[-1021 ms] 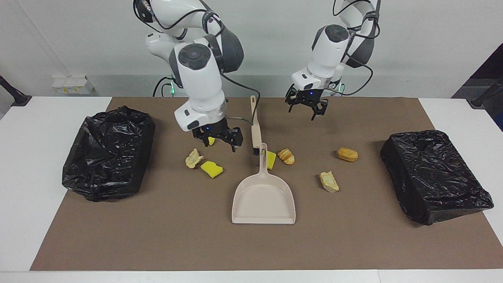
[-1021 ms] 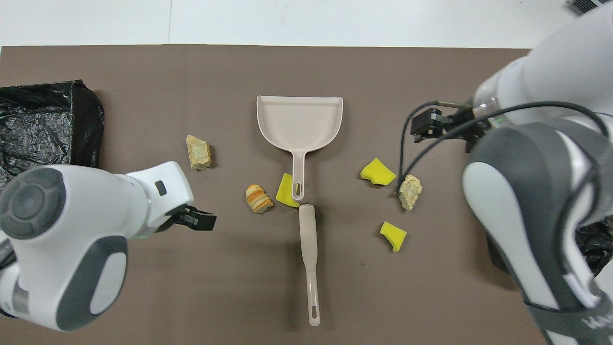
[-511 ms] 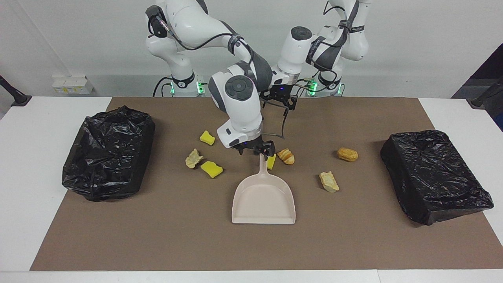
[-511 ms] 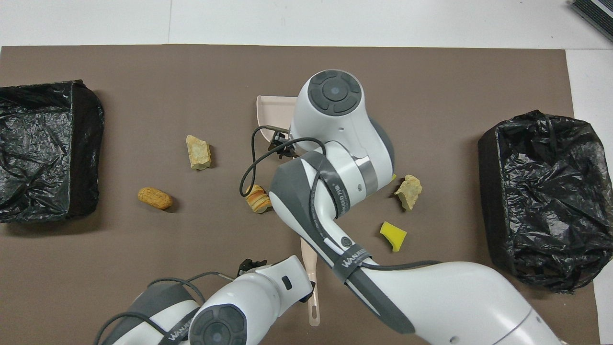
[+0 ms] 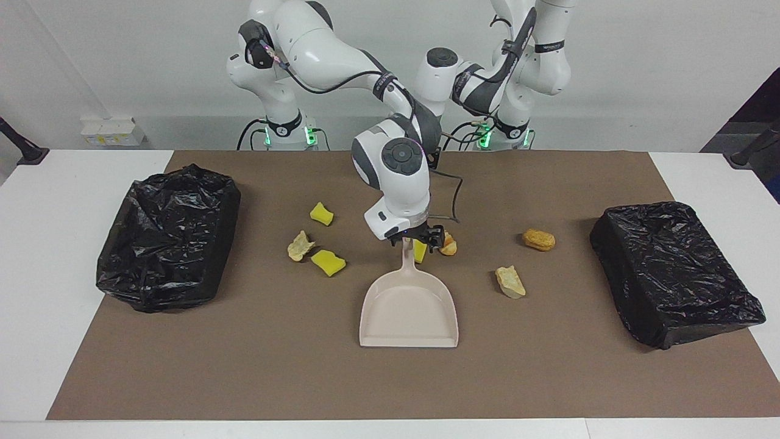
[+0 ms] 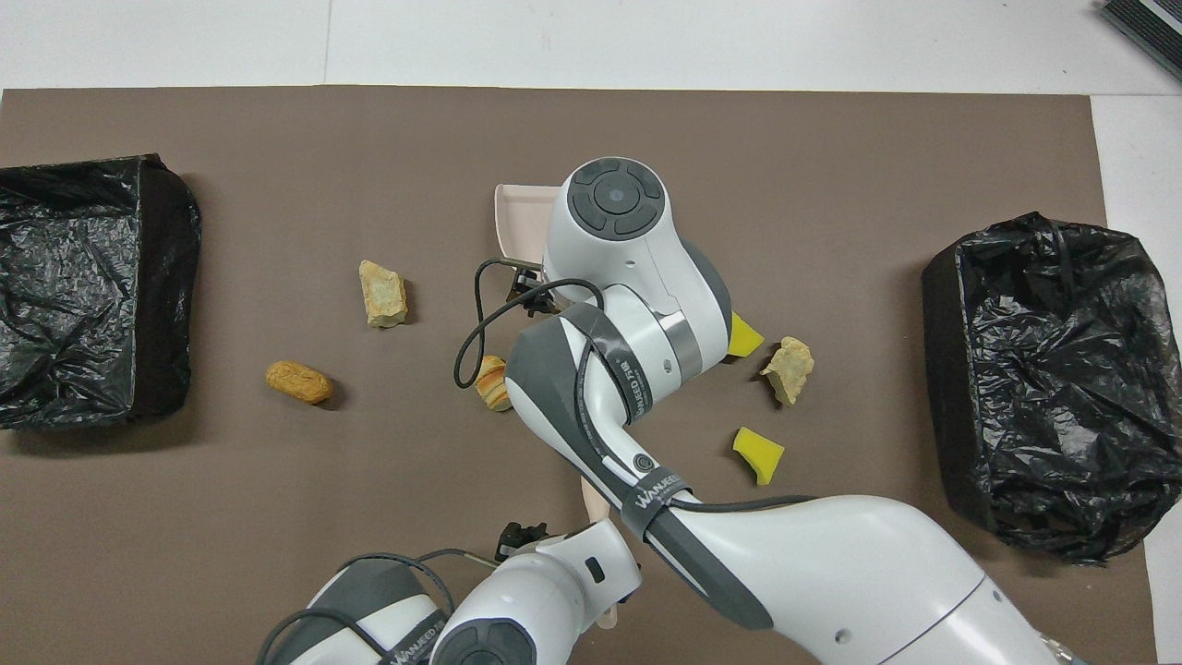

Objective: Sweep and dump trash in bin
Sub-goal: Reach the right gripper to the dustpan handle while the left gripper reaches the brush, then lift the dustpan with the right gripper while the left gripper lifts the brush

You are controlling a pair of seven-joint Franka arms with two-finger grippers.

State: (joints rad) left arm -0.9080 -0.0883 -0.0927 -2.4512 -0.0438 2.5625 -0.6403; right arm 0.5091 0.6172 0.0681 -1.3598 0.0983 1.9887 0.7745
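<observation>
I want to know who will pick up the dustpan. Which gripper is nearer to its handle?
The right. The right gripper is above the dustpan handle, near the pan. The left gripper is over the brush handle, at the robots' edge of the mat.

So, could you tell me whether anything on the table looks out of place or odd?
Only the trash: scraps lie scattered on the brown mat around the dustpan, including a yellow sponge chunk and a bread lump. Both black-bagged bins sit undisturbed.
</observation>
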